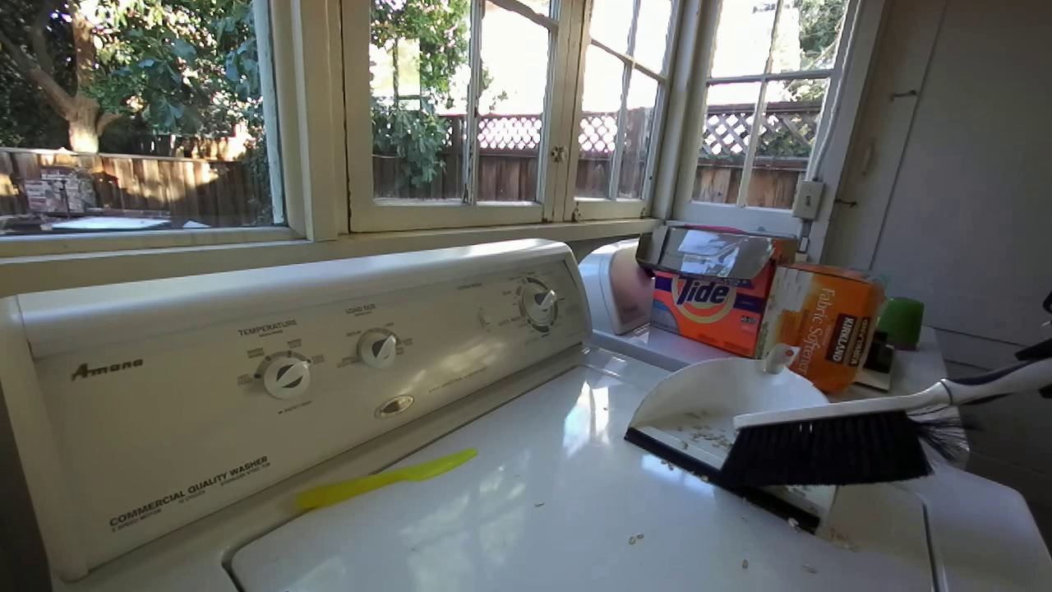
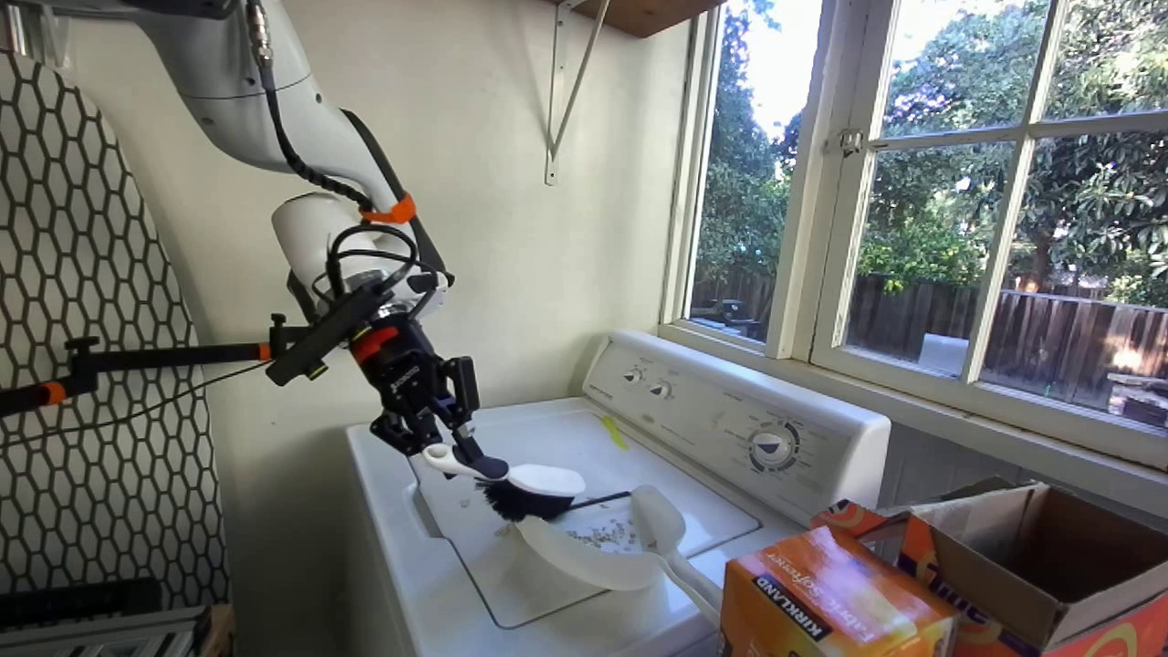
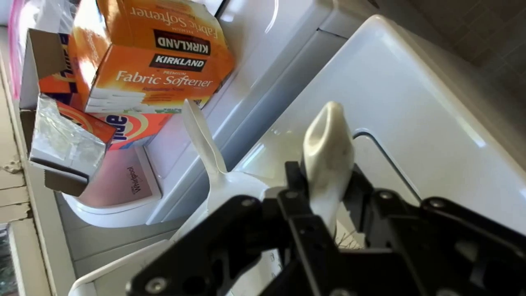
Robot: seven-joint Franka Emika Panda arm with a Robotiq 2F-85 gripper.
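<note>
My gripper (image 2: 449,445) is shut on the white and dark handle of a hand brush (image 2: 547,479). In the wrist view the pale handle end (image 3: 328,156) sticks out between both fingers. The black bristles (image 1: 830,448) hang down at the open edge of a white dustpan (image 1: 760,382); whether they touch it I cannot tell. The dustpan lies on the washer lid (image 1: 493,534) and holds several small pale grains (image 1: 711,432). A few more grains (image 1: 635,539) are scattered on the lid. In the wrist view the fingers hide most of the brush head.
A yellow-green flat utensil (image 1: 386,479) lies along the foot of the washer's control panel (image 1: 205,411). Beyond the dustpan stand an orange Tide box (image 1: 711,312), a Kirkland fabric softener box (image 3: 156,78) and a green cup (image 1: 902,322). Windows and a sill (image 2: 776,365) rise behind the panel.
</note>
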